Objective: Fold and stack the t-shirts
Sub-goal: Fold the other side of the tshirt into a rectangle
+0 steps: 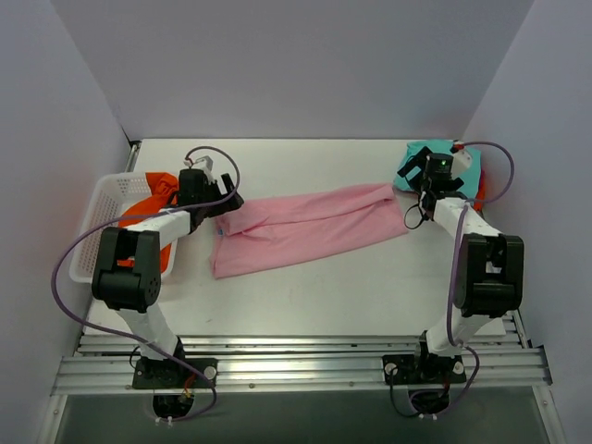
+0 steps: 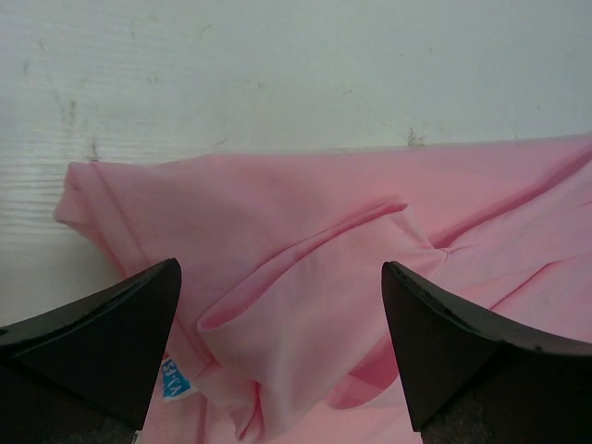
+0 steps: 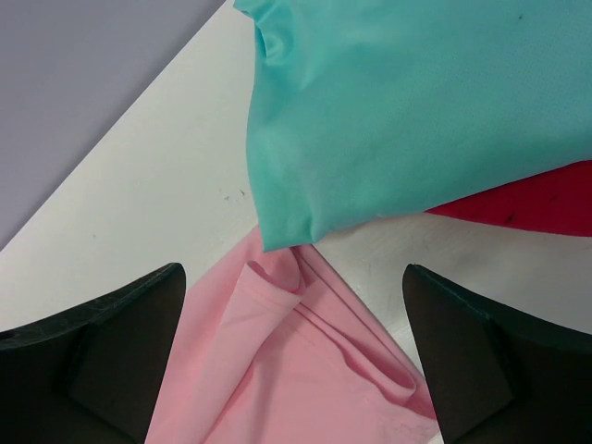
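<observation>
Top view of a white worktop [image 1: 324,296] with your two arms reaching in from 6 o'clock. A light pink cotton t-shirt [image 1: 305,227] lies across the middle as a long, narrow, slightly rumpled band, running from about 9 o'clock up toward 2 o'clock. It looks folded lengthwise but not yet folded short, so the pink tee seems to be the one in hand, about midway through its fold.

At 2 o'clock a folded teal t-shirt [image 3: 416,120] rests on a red t-shirt [image 3: 536,203], and the pink band's far end sits just beside the teal one. At 9 o'clock a bright orange t-shirt [image 1: 157,190] sits bunched in a white plastic mesh basket [image 1: 97,222], not yet folded.

Your left hand [image 2: 282,277] hangs over the 9 o'clock end of the pink tee, jaws spread wide, wrinkled cloth and a small blue label showing between them, nothing gripped. Your right hand [image 3: 291,287] hangs over the 2 o'clock end, jaws equally wide, holding nothing. Whether either touches the cloth cannot be told.

The next move likely calls for pinching one end through all its layers and carrying it over the other, keeping clear of the teal edge, then lifting the packet onto the stack at 2 o'clock
</observation>
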You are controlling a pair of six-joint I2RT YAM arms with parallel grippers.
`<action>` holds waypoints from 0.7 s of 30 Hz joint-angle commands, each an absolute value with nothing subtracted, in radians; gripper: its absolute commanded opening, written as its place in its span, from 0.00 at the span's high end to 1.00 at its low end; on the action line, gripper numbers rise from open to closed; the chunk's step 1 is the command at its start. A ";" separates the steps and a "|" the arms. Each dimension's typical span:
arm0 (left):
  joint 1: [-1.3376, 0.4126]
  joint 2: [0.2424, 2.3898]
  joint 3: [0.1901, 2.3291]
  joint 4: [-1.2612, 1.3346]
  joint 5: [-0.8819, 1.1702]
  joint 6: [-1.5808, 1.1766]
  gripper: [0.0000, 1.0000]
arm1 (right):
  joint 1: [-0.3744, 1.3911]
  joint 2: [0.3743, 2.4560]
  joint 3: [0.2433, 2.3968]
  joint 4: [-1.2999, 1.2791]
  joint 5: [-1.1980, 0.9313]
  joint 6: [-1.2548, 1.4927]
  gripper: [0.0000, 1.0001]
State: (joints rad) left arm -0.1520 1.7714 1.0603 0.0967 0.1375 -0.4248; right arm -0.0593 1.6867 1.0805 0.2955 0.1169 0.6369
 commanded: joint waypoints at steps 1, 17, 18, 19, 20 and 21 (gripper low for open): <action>-0.133 1.842 1.091 0.224 0.320 -0.511 0.01 | -0.063 1.648 1.075 0.293 0.152 0.624 0.00; -0.126 1.839 1.052 0.250 0.383 -0.517 0.10 | -0.063 1.715 1.072 0.308 0.146 0.627 0.00; -0.127 1.838 1.051 0.250 0.388 -0.517 0.10 | -0.061 1.717 1.071 0.308 0.143 0.626 0.00; -0.127 1.836 1.049 0.250 0.391 -0.517 0.12 | -0.061 1.717 1.072 0.305 0.143 0.626 0.00; -0.127 1.838 1.051 0.245 0.394 -0.517 0.18 | -0.063 1.715 1.071 0.302 0.144 0.623 0.00; -0.127 1.838 1.051 0.241 0.403 -0.517 0.21 | -0.061 1.713 1.071 0.301 0.146 0.623 0.00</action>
